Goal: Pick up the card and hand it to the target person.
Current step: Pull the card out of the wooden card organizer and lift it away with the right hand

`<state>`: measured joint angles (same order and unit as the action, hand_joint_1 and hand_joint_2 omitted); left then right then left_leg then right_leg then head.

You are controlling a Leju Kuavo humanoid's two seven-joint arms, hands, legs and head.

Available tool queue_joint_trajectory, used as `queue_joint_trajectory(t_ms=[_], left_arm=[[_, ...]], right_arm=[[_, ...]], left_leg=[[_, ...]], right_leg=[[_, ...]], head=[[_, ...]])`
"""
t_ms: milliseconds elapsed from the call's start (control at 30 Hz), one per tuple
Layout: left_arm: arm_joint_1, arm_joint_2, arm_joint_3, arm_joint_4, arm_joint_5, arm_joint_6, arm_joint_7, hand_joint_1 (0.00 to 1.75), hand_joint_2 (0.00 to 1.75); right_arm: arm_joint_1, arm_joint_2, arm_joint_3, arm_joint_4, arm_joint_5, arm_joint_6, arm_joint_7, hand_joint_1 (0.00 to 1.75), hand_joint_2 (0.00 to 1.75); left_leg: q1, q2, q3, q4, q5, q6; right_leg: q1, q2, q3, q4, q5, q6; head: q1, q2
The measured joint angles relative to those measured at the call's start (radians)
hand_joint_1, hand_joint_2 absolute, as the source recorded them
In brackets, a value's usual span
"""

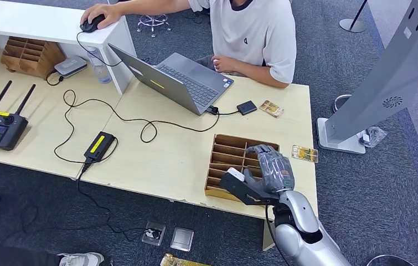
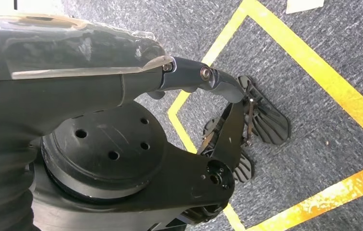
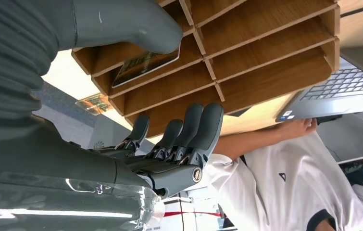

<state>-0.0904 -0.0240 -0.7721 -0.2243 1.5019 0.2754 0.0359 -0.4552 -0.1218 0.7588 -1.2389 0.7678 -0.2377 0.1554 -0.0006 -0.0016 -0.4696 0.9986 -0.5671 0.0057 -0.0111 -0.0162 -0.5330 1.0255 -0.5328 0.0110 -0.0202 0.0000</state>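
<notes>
Right hand (image 1: 270, 176) was over the near end of the wooden slotted organizer (image 1: 224, 151) on the tabletop (image 1: 156, 160), fingers (image 3: 189, 132) spread and released, holding nothing. Card (image 3: 144, 66) sat in one of the slots, lying flat-ish along the divider; thumb (image 3: 136, 24) was right above it, looked close to touching, couldn't confirm contact. Card's long axis ran along the slot, i.e. across the organizer, not toward the robot. From the wrist view the fingers were on the far side of the card from the thumb, with a slot or so between, so my read: the card lay inside the open span of the hand, pinch not yet made.

Left hand (image 2: 73, 72) hung down by the floor, well away; it looked empty. Right was clearly the nearer one.

Target person (image 1: 256, 33) sat across the tabletop behind the laptop (image 1: 179, 83), beyond the organizer.
</notes>
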Motion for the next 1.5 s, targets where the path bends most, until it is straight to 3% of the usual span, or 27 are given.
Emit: queue_joint_trajectory(t_ms=[567, 1333, 1367, 1500], left_arm=[[0.000, 0.000, 0.000, 0.000, 0.002, 0.012, 0.000, 0.00, 1.75], [0.000, 0.002, -0.001, 0.001, 0.002, -0.004, -0.003, 0.00, 1.75], [0.000, 0.002, -0.001, 0.001, 0.002, -0.004, -0.003, 0.00, 1.75], [0.000, 0.004, -0.001, 0.001, 0.002, -0.004, -0.003, 0.00, 1.75]], right_arm=[[-0.007, 0.016, 0.000, 0.069, -0.007, -0.004, -0.042, 0.89, 1.75], [-0.016, 0.021, -0.029, 0.130, -0.011, -0.023, -0.028, 0.87, 1.75], [-0.016, 0.020, -0.031, 0.131, -0.010, -0.023, -0.027, 0.89, 1.75], [-0.016, 0.018, -0.043, 0.131, -0.006, -0.023, -0.026, 1.48, 1.75]], left_leg=[[0.000, 0.000, 0.000, 0.000, 0.000, 0.000], [0.000, 0.000, 0.000, 0.000, 0.000, 0.000], [0.000, 0.000, 0.000, 0.000, 0.000, 0.000], [0.000, 0.000, 0.000, 0.000, 0.000, 0.000]], right_leg=[[0.000, 0.000, 0.000, 0.000, 0.000, 0.000], [0.000, 0.000, 0.000, 0.000, 0.000, 0.000], [0.000, 0.000, 0.000, 0.000, 0.000, 0.000], [0.000, 0.000, 0.000, 0.000, 0.000, 0.000]], head=[[0.000, 0.000], [0.000, 0.000], [0.000, 0.000], [0.000, 0.000]])
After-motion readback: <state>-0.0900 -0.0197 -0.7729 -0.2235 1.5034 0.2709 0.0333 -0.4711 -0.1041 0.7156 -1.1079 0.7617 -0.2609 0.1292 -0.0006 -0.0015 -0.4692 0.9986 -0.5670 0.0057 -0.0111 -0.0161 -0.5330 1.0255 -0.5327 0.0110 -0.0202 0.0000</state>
